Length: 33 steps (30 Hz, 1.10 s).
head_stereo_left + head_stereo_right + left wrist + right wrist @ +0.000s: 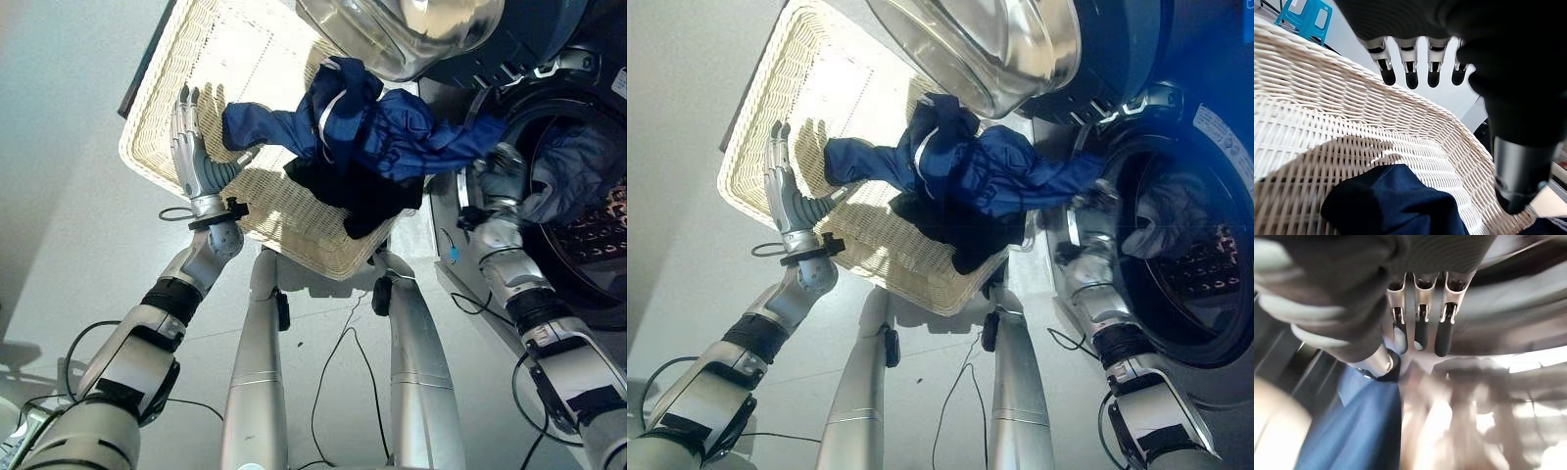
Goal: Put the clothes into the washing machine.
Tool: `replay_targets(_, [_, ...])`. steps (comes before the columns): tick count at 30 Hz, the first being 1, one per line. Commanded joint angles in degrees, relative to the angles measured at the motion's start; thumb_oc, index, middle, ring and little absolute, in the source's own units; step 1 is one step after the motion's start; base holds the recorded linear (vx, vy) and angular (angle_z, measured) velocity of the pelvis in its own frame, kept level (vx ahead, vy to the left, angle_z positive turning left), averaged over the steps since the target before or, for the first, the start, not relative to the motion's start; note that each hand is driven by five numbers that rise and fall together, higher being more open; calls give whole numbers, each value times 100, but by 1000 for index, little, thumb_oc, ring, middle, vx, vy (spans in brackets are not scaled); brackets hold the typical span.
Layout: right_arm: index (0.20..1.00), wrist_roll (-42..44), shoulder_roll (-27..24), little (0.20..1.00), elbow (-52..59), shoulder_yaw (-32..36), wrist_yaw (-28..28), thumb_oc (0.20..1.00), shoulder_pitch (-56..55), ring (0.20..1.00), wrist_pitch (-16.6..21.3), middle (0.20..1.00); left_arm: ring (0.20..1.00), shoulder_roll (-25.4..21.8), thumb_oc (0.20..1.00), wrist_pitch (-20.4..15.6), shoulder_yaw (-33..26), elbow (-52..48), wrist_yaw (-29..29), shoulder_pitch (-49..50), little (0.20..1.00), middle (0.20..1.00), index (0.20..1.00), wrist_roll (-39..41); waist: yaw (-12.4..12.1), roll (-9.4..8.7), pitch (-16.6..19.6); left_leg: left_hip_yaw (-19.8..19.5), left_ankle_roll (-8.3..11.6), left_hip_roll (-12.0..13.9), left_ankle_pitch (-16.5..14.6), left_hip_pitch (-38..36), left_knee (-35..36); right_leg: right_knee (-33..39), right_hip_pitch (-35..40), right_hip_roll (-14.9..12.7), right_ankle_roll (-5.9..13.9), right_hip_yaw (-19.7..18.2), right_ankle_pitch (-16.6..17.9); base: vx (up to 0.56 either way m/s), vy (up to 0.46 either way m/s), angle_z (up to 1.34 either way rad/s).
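A dark blue garment (367, 122) lies bunched over a black garment (364, 199) in a white wicker basket (294, 240). One blue sleeve stretches right to the washing machine's round opening (588, 250). My right hand (495, 174) is at the rim of that opening, with thumb and curled fingers (1420, 335) closed on the blue cloth (1359, 421). A grey-blue cloth (573, 181) lies inside the drum. My left hand (194, 157) hovers open above the basket's near left part, fingers (1410, 76) straight, just short of the blue garment's other sleeve (1393, 203).
The machine's glass door (402, 29) hangs open above the basket's far right corner. A blue stool (1308, 17) stands beyond the basket. Grey floor lies to the left of the basket.
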State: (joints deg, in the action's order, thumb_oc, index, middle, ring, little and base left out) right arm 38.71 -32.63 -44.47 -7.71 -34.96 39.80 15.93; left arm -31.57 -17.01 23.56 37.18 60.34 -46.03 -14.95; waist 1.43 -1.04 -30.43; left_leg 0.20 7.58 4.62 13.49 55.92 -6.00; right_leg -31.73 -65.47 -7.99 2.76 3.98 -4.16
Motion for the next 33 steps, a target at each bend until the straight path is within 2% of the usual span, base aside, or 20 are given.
replay_targets(1, [200,1352,-361,200,-187,258,55,200,-239,200,804,200,1000,-81,1000,-260,-43,-43,378,-91,1000,1000,1000,-40,166,58,63,122,7,-267,-519,230,-782,1763,456,311,680,208,1678,6,-70,-2])
replay_targets(4, [200,2036,-546,200,-885,487,196,200,-14,200,915,200,1000,-175,1000,-322,95,108,403,-221,1000,1000,1000,51,140,36,63,69,6,-263,-552,237,-780,1826,482,303,696,243,1715,-2,-55,-3])
replay_targets(9, [200,2827,-799,200,-1469,641,431,200,215,200,894,200,1000,-261,1000,-353,292,235,409,-387,1000,1000,1000,201,108,38,63,25,-11,-281,-567,199,-740,1898,545,300,699,269,1740,1,-26,-6])
replay_targets(14, [200,3273,-939,200,-1759,696,519,200,353,200,825,200,1000,-330,1000,-346,414,292,403,-497,1000,1000,1000,298,83,41,63,-25,-11,-294,-580,183,-711,1958,594,274,705,293,1740,0,0,0])
replay_targets(18, [200,3150,-1012,200,-1872,634,449,200,487,200,676,200,1000,-390,1000,-295,532,325,338,-600,1000,1000,1000,322,48,51,63,-65,-24,-316,-589,178,-707,1966,604,250,714,309,1748,-2,-62,2])
replay_targets(21, [200,2743,-1278,200,-1877,452,192,200,666,200,677,200,1000,-559,1000,-301,587,262,278,-593,1000,1000,1000,417,12,35,63,-119,-12,-307,-599,224,-736,1938,595,232,718,390,1738,7,-117,2])
replay_targets(23, [200,2091,-1343,200,-1709,343,244,200,721,200,707,200,1000,-612,1000,-262,567,149,257,-543,1000,1000,1000,427,29,17,63,-186,-3,-299,-609,225,-746,1921,582,245,722,377,1751,11,-67,1])
replay_targets(26, [200,1803,-1386,200,-1541,180,497,200,876,200,622,200,1000,-608,1000,-268,524,95,240,-542,1000,1000,1000,463,38,27,63,-128,2,-285,-569,179,-621,1983,599,247,719,389,1762,-12,13,0])
replay_targets(27, [391,1783,-1396,391,-1311,65,635,391,921,391,547,391,1000,-580,1000,-249,474,61,205,-537,1000,1000,1000,470,62,20,63,-101,22,-281,-560,170,-581,2039,597,234,719,394,1776,-14,35,-2])
replay_targets(28, [652,1664,-1353,652,-1044,33,743,652,834,652,509,652,1000,-589,1000,-231,465,46,162,-515,1000,1000,1000,504,93,13,63,-92,28,-277,-565,166,-611,2028,596,236,708,381,1768,-10,37,-2])
replay_targets(30, [1000,1605,-1212,1000,-736,39,847,1000,686,1000,429,1000,1000,-558,1000,-180,458,36,124,-503,1000,1000,1000,513,125,-4,63,-73,26,-278,-576,139,-622,2020,605,244,698,359,1749,3,11,-2])
replay_targets(33, [1000,1315,-975,1000,-400,-47,838,1000,531,1000,371,1000,1000,-452,1000,-170,404,73,120,-487,1000,1000,1000,504,142,9,63,-28,25,-279,-554,117,-584,2016,602,242,685,349,1730,1,18,-2])
